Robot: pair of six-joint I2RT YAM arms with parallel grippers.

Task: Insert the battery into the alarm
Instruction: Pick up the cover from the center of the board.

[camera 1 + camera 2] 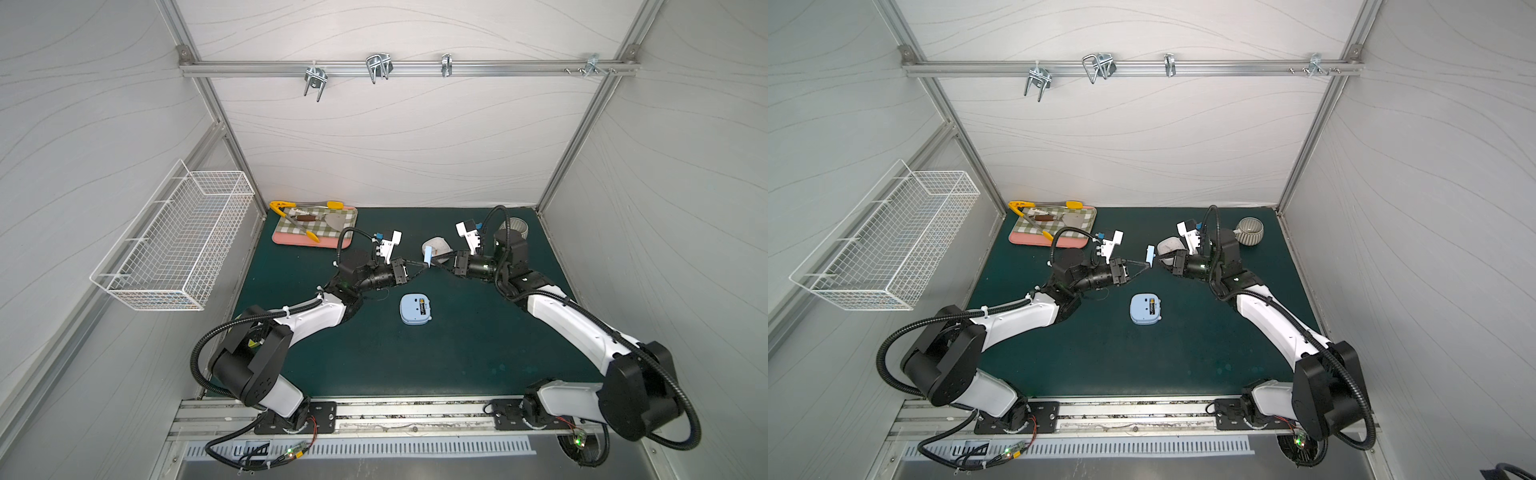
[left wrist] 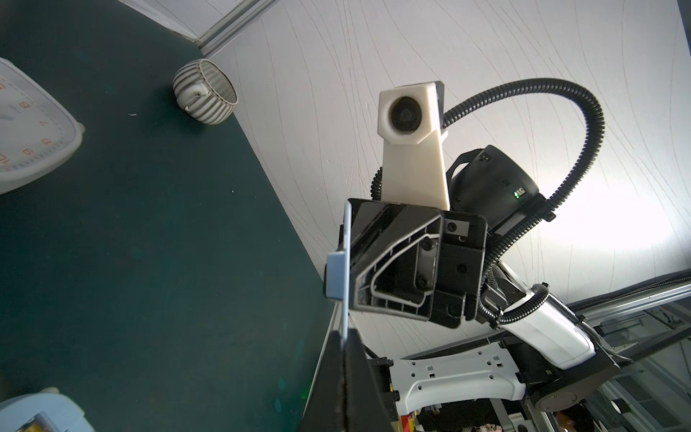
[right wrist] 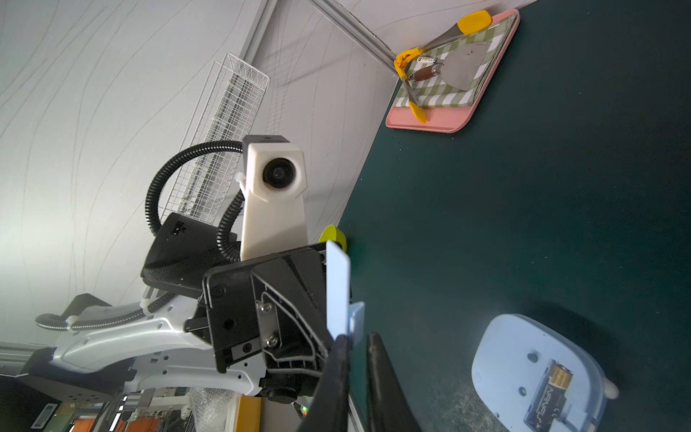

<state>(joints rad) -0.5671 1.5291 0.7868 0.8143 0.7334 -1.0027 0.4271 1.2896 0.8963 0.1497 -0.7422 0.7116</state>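
The light blue alarm (image 1: 411,311) (image 3: 523,370) lies face down on the green mat, in both top views (image 1: 1142,311). The black and gold battery (image 1: 424,307) (image 3: 551,389) sits in its open back compartment. Above the mat, behind the alarm, a thin light blue cover (image 1: 427,252) (image 1: 1150,252) (image 2: 338,276) (image 3: 337,288) hangs between my two grippers. My left gripper (image 1: 424,266) (image 2: 344,342) is shut on one edge of it. My right gripper (image 1: 434,261) (image 3: 357,346) has its jaws narrowly apart at the cover's other end; contact is unclear.
A white clock (image 1: 436,247) (image 2: 30,131) lies just behind the grippers. A striped cup (image 1: 1250,230) (image 2: 205,93) stands at the back right. A pink tray (image 1: 291,241) with tongs and a spatula is at the back left. A wire basket (image 1: 174,245) hangs on the left wall.
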